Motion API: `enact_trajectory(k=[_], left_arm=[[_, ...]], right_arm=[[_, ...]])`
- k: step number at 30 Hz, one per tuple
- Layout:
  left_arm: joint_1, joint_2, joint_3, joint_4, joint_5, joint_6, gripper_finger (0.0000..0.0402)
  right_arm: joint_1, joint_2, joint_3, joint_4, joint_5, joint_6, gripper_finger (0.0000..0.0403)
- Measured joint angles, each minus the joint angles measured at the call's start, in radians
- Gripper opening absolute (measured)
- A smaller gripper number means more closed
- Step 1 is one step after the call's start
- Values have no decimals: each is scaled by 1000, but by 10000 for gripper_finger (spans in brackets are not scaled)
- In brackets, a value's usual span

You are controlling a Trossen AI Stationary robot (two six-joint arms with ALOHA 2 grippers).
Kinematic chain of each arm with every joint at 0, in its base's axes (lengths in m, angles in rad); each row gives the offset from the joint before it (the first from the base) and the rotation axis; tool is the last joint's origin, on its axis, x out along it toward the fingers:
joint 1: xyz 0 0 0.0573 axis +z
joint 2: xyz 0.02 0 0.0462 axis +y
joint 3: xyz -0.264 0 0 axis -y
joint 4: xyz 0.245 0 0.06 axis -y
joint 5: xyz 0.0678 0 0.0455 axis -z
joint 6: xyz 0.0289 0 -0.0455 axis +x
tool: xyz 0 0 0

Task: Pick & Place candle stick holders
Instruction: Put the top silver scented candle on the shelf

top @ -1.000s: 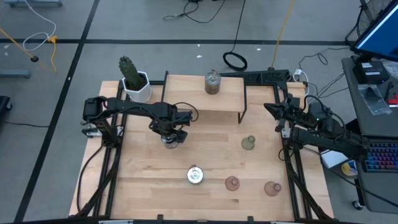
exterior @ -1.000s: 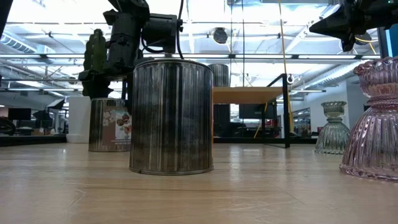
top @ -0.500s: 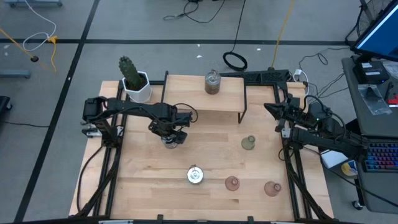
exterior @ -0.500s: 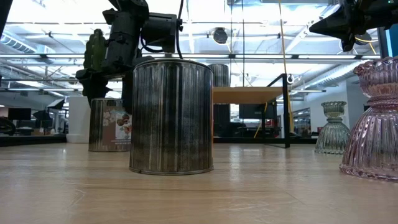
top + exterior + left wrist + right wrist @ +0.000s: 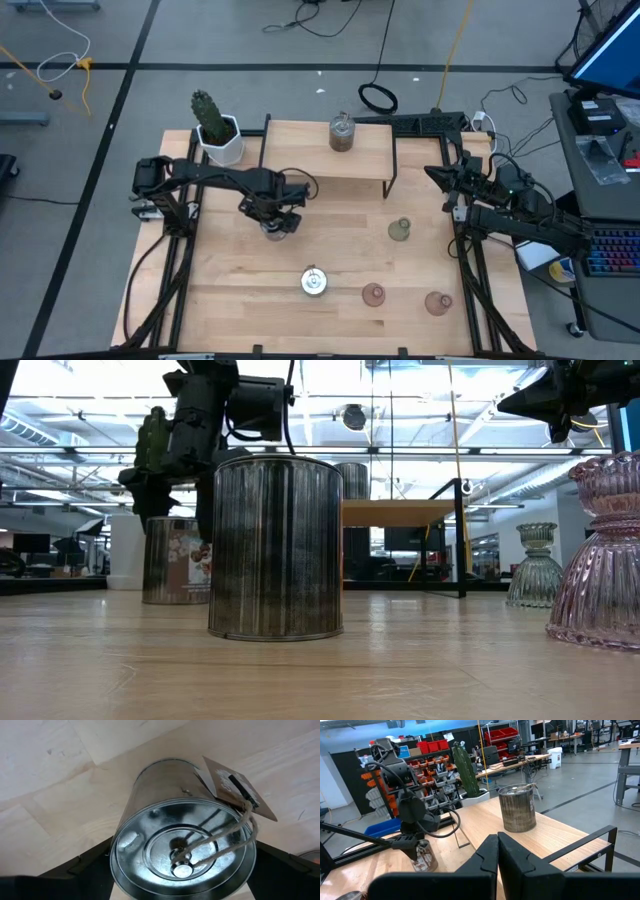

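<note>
A white-potted cactus [image 5: 214,128] stands at the table's [image 5: 230,290] far left corner. Right of it the left gripper [image 5: 275,222] reaches down over a silvery metal candle holder [image 5: 182,845], its fingers [image 5: 85,865] spread wide on either side of the rim; whether they touch it cannot be told. A brown card tag [image 5: 235,787] hangs from this holder by twine, its print too small to read. A second silvery holder [image 5: 314,282] stands near the front edge, and a third [image 5: 342,134] sits on the raised wooden shelf [image 5: 300,160]. Farther right are the pale green glass holder [image 5: 400,230] and two pink ones [image 5: 373,294] [image 5: 437,302]. The right gripper [image 5: 497,851], fingers pressed together and empty, waits at the right edge.
</note>
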Motion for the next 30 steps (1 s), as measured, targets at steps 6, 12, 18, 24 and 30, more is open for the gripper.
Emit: enact_trajectory(k=[6,12,18,24,30], left_arm=[[-15,0,1,-1,-11,-19,356],[-32,0,1,-2,-11,-23,356],[-51,1,34,-1,-6,-23,356],[-56,1,100,-10,-4,4,356],[-55,0,185,-90,-4,34,356]], right_arm=[[0,0,0,0,0,0,0],[0,0,0,0,0,0,0],[0,0,0,0,0,0,0],[0,0,0,0,0,0,0],[0,0,0,0,0,0,0]])
